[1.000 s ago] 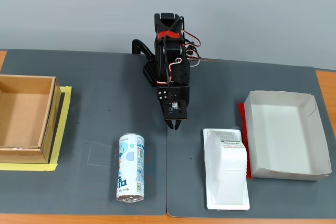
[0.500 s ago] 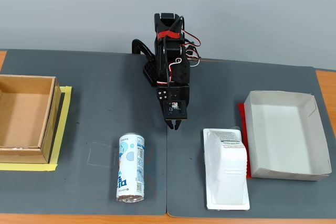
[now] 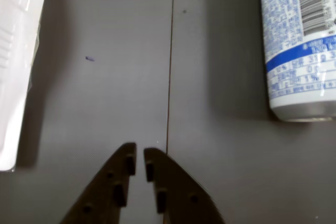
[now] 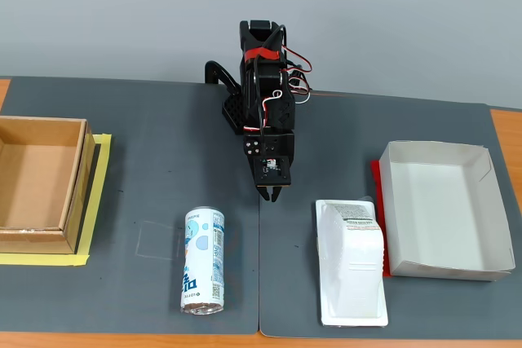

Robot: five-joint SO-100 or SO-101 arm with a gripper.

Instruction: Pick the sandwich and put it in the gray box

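Item one, the sandwich (image 4: pixel 351 260): white wedge package on a flat white base, lying on the dark mat (image 4: pixel 155 160) at about four o'clock from the arm's base, its printed label end pointing toward the far wall; in the wrist view only its white edge (image 3: pixel 16 61) shows along the left border. Item two, the gray box (image 4: pixel 489 209): shallow pale tray, empty, just beside the sandwich at its three o'clock, with a red strip (image 4: pixel 376 178) showing between the two at the tray's near-left corner. Item three, the gripper (image 4: pixel 272 194): pointing down at the mat seam, well apart from the sandwich at roughly its ten o'clock; in the wrist view the gripper (image 3: pixel 139 156) has its two dark fingers drawn nearly together with only a thin slit between the tips, holding nothing. Item four, a blue-and-white can (image 4: pixel 203 260): lying on its side at seven o'clock from the gripper, seen also at upper right in the wrist view (image 3: pixel 299 40). Item five, a brown cardboard box (image 4: pixel 77 177): open, empty, at the far nine o'clock edge, bordered by yellow tape (image 4: pixel 99 193).
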